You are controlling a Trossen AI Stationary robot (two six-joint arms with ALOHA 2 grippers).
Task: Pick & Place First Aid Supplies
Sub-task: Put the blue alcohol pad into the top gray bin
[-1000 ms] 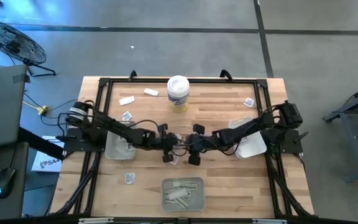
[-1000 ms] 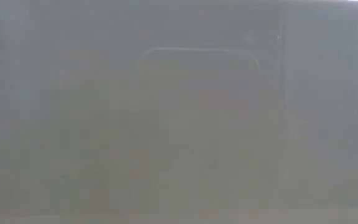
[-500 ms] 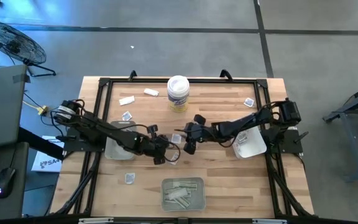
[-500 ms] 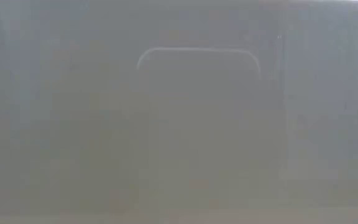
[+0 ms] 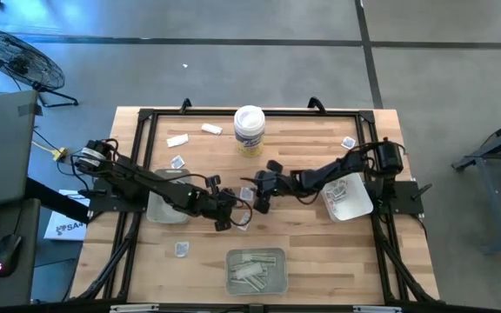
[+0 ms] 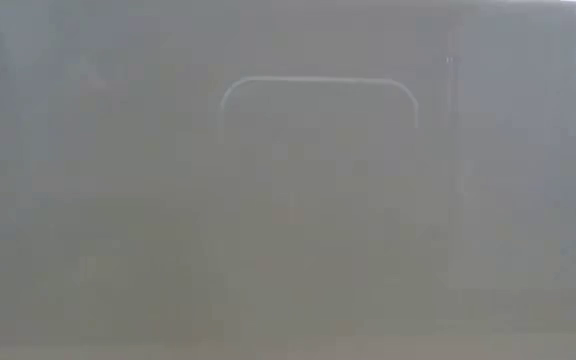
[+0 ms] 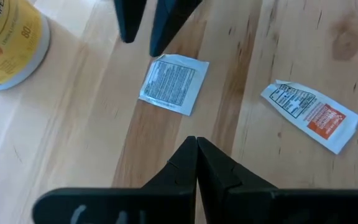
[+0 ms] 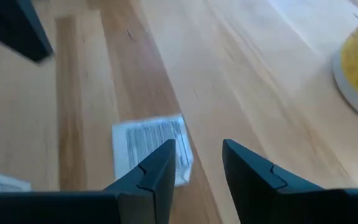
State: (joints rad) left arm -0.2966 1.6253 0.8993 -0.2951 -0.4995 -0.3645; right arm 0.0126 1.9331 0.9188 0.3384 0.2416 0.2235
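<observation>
At the desk's middle, a white packet [image 7: 173, 83] with dark print lies flat on the wood between the two claws. The right claw [image 8: 197, 163] hangs just over it with fingers spread, one finger [image 8: 157, 168] covering the packet's edge. The left claw [image 7: 196, 163] is pressed together and empty, a little short of the packet. A second packet with orange print [image 7: 311, 114] lies nearby. The yellow-labelled tub [image 5: 249, 130] stands toward the far edge.
</observation>
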